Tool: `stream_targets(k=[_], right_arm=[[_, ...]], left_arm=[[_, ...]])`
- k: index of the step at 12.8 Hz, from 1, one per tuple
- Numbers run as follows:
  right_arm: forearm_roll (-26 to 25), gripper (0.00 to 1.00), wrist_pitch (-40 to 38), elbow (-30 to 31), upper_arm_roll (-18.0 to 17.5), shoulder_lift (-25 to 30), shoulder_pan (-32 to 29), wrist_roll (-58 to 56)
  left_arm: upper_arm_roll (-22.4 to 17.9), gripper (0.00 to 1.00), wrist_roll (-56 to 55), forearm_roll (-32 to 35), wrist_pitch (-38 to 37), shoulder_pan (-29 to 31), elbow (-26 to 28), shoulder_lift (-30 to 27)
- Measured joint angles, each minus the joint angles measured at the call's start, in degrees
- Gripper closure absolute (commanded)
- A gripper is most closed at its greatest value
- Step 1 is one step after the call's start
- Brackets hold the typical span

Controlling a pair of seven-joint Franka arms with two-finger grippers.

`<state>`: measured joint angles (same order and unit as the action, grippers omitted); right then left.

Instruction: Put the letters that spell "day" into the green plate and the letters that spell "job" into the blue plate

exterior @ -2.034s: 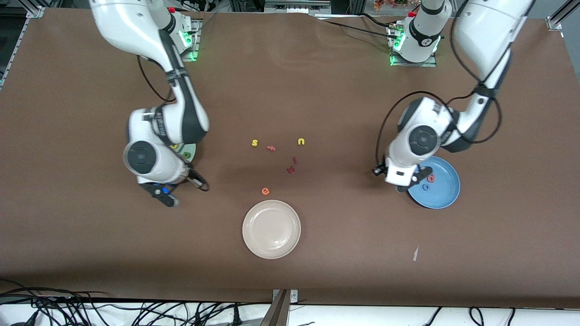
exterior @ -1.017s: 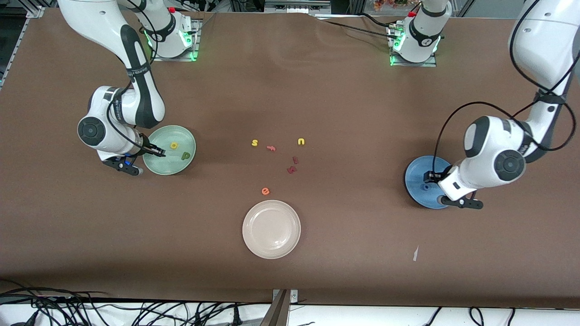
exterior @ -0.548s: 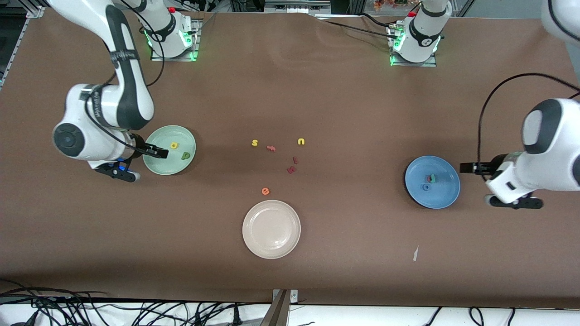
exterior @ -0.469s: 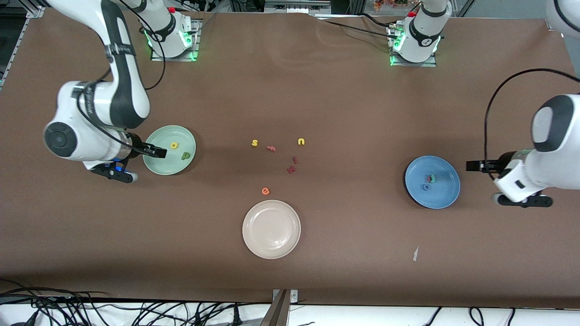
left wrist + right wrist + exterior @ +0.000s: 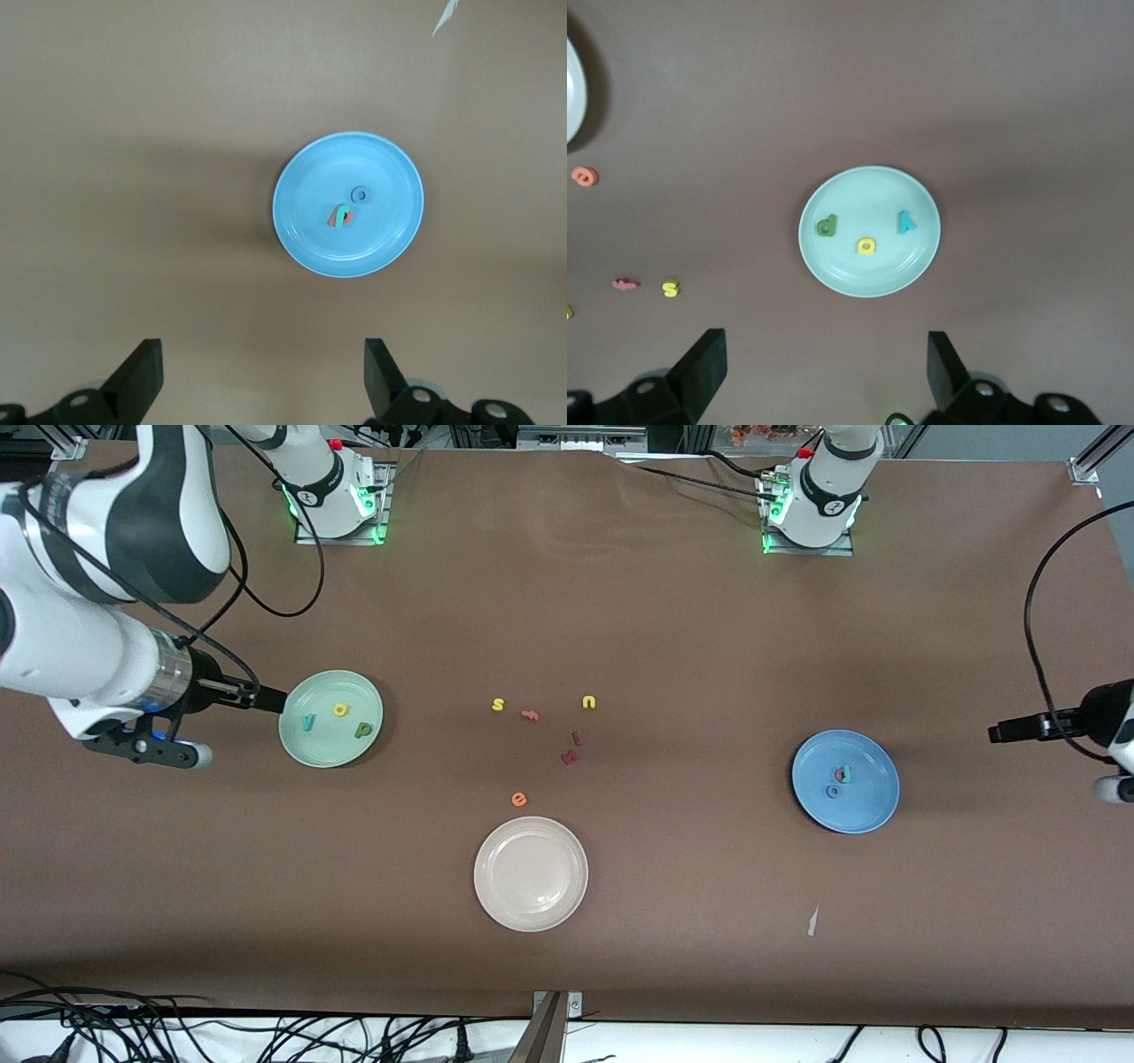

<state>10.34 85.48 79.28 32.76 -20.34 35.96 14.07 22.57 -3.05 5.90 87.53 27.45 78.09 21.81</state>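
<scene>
The green plate (image 5: 330, 748) holds a teal "y" (image 5: 307, 722), a yellow "a" (image 5: 340, 709) and a dark green "d" (image 5: 363, 730); the right wrist view shows the same plate (image 5: 868, 274) with all three. In the blue plate (image 5: 873, 802) a teal "j" leans on a pinkish-red "b" (image 5: 842, 774), and a blue "o" (image 5: 832, 791) lies beside them. My right gripper (image 5: 268, 700) hangs open and empty above the table beside the green plate. My left gripper (image 5: 1003, 732) is open and empty, raised off to the side of the blue plate (image 5: 310, 221).
A cream-white plate (image 5: 496, 903) sits nearest the front camera at mid-table. Loose letters lie between the plates: yellow "s" (image 5: 498, 705), pink "f" (image 5: 530, 715), yellow "u" (image 5: 588, 702), two dark red letters (image 5: 571, 749), orange "e" (image 5: 519, 799). A white scrap (image 5: 812, 921) lies nearer the camera than the blue plate.
Both arms have risen and drawn away from their plates toward the table's ends. The teal "y" now shows in the green plate, and the "j" and "b" in the blue one.
</scene>
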Motion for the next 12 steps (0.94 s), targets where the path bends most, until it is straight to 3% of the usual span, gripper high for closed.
stream_targets(k=[1,2,4,7,8,10,12], right_arm=[[-1.8,0.0,1.14,-0.34,-1.88,0.96,-1.33,-0.11],[-4.32,0.0,2.98,-0.39,-6.17,2.23,-4.68,-0.15],[-7.1,0.0,4.88,0.01,-17.32,5.02,-15.24,-0.15],[-7.45,0.0,10.6,11.2,-29.48,13.86,-30.4,-0.73],[-7.53,0.0,13.28,16.72,-32.31,17.9,-33.66,-0.9],[-7.85,0.0,14.97,24.44,-34.6,24.92,-35.15,-0.92],[-7.92,0.0,14.61,26.09,-35.35,27.55,-35.15,-0.92]], left_arm=[[-1.23,0.0,0.0,-0.24,0.11,-1.54,-0.06,-1.75],[-3.57,0.0,-0.01,-1.43,0.18,-4.37,-0.12,-4.03],[-8.7,0.0,-0.11,-4.19,0.18,-11.02,-0.07,-9.1],[-17.78,0.0,-0.48,-6.38,-0.64,-22.55,3.49,-15.55],[-19.19,0.0,-0.5,-7.91,-0.64,-24.11,5.57,-16.61],[-20.03,0.0,-0.49,-9.01,-0.21,-25.05,7.98,-16.77],[-20.52,0.0,-0.44,-9.07,0.15,-24.65,8.75,-16.66]])
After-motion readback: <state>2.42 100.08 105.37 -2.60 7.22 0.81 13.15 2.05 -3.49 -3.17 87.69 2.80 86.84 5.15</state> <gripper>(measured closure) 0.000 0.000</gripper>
